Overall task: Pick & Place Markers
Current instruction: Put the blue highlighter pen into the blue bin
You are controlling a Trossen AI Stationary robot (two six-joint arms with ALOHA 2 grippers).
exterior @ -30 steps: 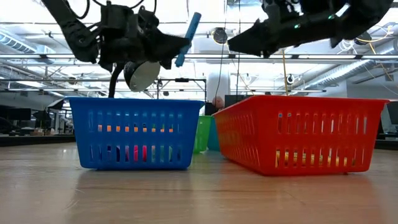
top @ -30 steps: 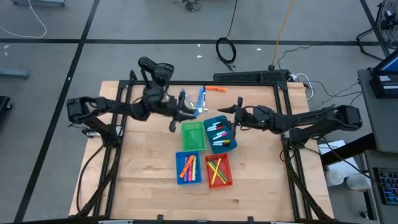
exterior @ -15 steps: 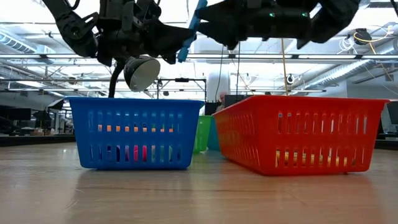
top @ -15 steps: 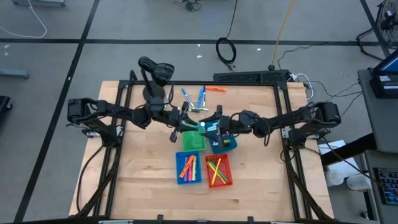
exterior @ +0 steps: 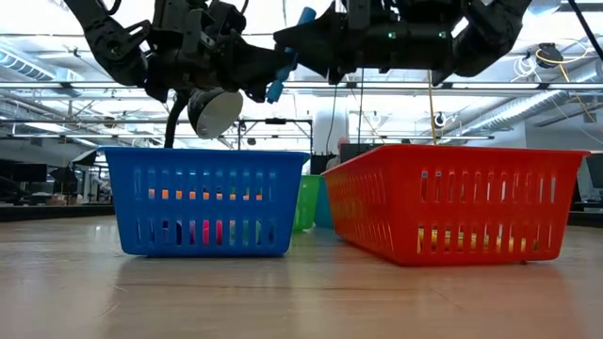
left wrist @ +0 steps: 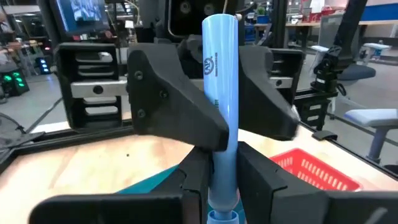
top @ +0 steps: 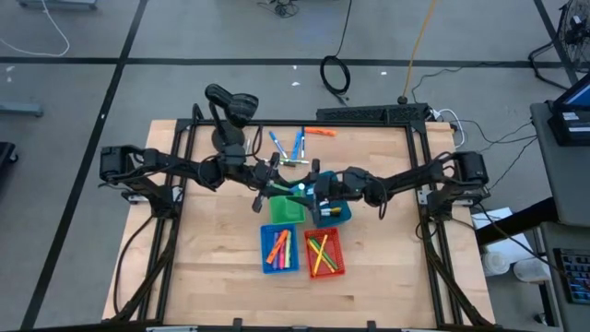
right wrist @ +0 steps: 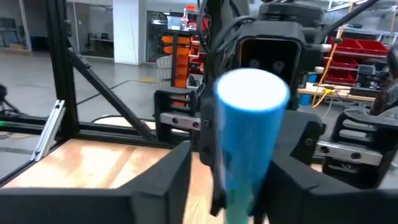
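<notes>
Left gripper [left wrist: 217,180] clamps the blue marker [left wrist: 221,124] above the bins.
Your right gripper [right wrist: 227,186] meets it there, fingers [right wrist: 161,180] flanking the marker; whether they're gripping, you can't tell.

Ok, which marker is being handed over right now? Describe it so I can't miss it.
Look above the green bin mid-table, where both arms meet. The light blue marker stands held in the left gripper, its free end between the right gripper's fingers. It alone is off the table.
</notes>
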